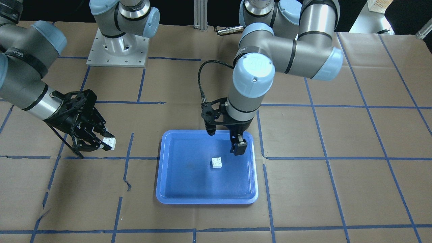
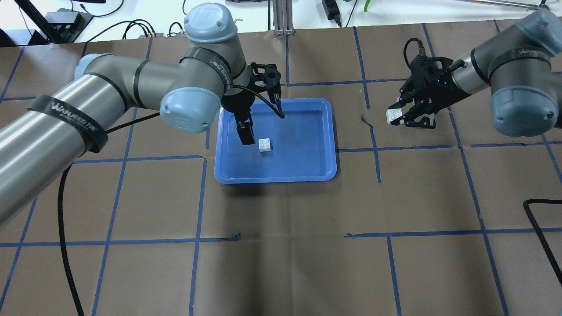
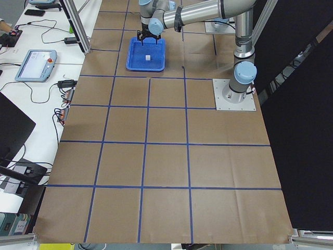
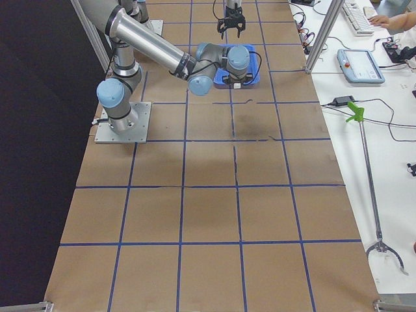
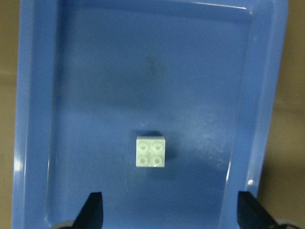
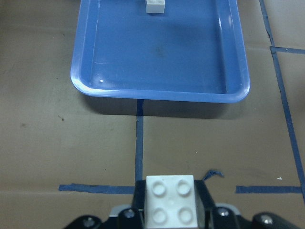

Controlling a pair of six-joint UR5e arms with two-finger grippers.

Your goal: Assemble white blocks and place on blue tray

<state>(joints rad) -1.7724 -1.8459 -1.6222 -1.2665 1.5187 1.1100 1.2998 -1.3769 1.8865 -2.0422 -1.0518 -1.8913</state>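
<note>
The blue tray (image 1: 189,184) lies on the brown paper at the table's middle. One white block (image 1: 217,162) lies studs up inside it, also in the overhead view (image 2: 264,145) and the left wrist view (image 5: 151,151). My left gripper (image 1: 225,139) hangs open and empty well above the tray (image 2: 303,131), beside that block; its fingertips (image 5: 93,210) stand wide apart. My right gripper (image 2: 406,117) is shut on the second white block (image 2: 394,116), held above the paper away from the tray. The right wrist view shows this block (image 6: 170,200) studs up between the fingers.
Blue tape lines form a grid on the brown paper. The right arm's base plate (image 1: 116,50) stands at the robot's side of the table. A black cable (image 2: 542,228) lies at the overhead view's right edge. A torn tape end (image 2: 366,119) lies between tray and right gripper.
</note>
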